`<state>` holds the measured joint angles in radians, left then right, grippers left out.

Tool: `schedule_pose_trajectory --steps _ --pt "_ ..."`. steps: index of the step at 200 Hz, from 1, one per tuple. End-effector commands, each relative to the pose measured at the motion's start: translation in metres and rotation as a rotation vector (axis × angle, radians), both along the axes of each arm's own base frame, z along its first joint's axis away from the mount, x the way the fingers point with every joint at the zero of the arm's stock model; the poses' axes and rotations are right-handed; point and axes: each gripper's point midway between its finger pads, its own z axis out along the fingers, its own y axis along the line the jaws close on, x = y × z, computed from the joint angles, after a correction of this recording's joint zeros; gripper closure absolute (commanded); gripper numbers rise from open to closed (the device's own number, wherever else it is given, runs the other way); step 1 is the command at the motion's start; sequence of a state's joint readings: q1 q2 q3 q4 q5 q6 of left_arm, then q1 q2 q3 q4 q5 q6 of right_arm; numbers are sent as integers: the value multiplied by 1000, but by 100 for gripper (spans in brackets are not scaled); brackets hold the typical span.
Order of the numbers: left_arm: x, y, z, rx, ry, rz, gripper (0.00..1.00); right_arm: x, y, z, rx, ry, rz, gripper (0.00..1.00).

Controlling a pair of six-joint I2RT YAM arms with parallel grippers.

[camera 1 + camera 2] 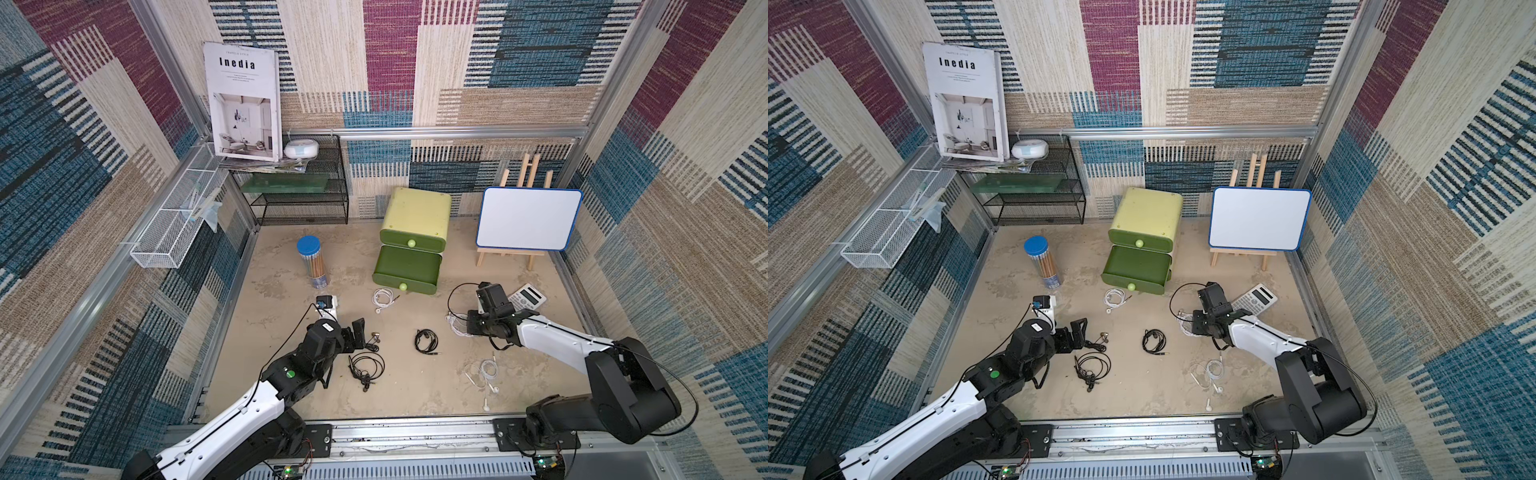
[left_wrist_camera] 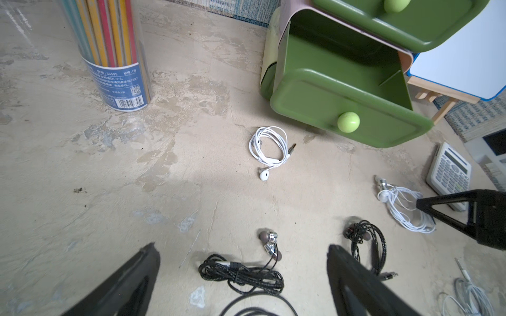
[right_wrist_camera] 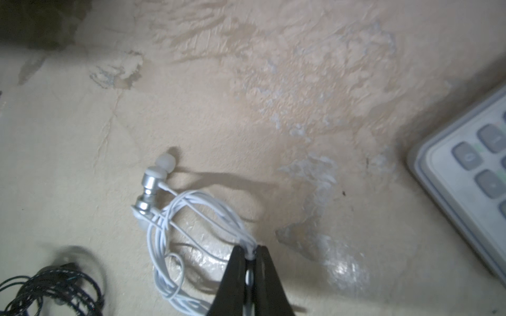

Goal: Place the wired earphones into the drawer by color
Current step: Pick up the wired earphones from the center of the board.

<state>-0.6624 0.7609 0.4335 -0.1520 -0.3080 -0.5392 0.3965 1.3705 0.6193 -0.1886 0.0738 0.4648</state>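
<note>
My right gripper (image 3: 250, 253) pinches the white earphones (image 3: 167, 216).
My left gripper (image 2: 242, 247) gapes empty over black earphones (image 2: 241, 275), seemingly untouched.

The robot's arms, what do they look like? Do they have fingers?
The left arm and right arm have smooth white shells between chunky black joints, with thin black cables looping alongside. The left one has a round green dot. Each ends in two black, pointed fingers shaped like hollow triangles.
</note>
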Motion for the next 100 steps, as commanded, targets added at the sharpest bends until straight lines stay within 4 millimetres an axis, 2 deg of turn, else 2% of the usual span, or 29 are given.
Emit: schedule_pose_trajectory --steps 1,49,100 --pt "-1 2 3 3 -10 -2 1 -4 0 9 2 6 16 98" --pt "-6 1 8 -9 -20 -23 1 -1 10 55 67 -87 59 100" --pt "-9 2 13 -14 -26 -32 1 3 28 126 183 -259 145 100"
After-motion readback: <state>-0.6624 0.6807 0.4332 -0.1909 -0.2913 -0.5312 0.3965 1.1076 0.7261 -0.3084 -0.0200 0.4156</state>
